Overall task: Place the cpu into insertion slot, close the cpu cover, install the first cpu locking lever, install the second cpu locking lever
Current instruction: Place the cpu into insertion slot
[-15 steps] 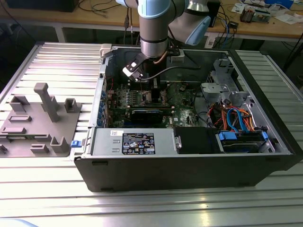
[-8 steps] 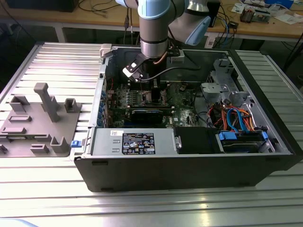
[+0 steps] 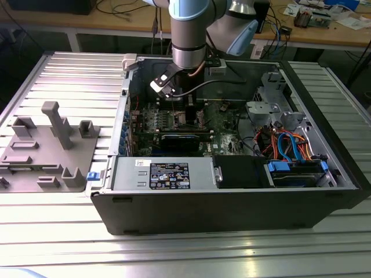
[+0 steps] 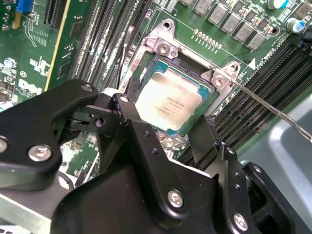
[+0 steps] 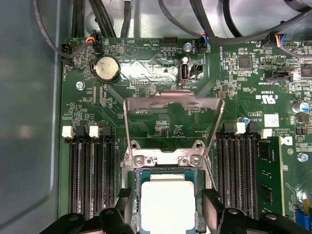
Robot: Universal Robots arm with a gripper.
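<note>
So the table (image 3: 69,75) is a silvery ribbed metal one. Sitting right on it: an open black computer case (image 3: 232,202) in the middle, and a grey plastic fixture (image 3: 49,150) beside it, toward the exterior view's left.

Open room is left above the silver-grey square cpu (image 5: 165,209), which is bracketed by the black gripper (image 5: 166,195) with its fingers (image 5: 212,207) spread. One side is blocked by the upraised thin silvery frame-shaped cpu cover (image 5: 170,96). Long black memory slots (image 5: 90,180) are set on both flanks, and a thin silvery wire cpu locking lever (image 4: 273,109) is angled outward.

Exterior view looks down from well off — both wrist views closely share the cpu (image 4: 173,105).
</note>
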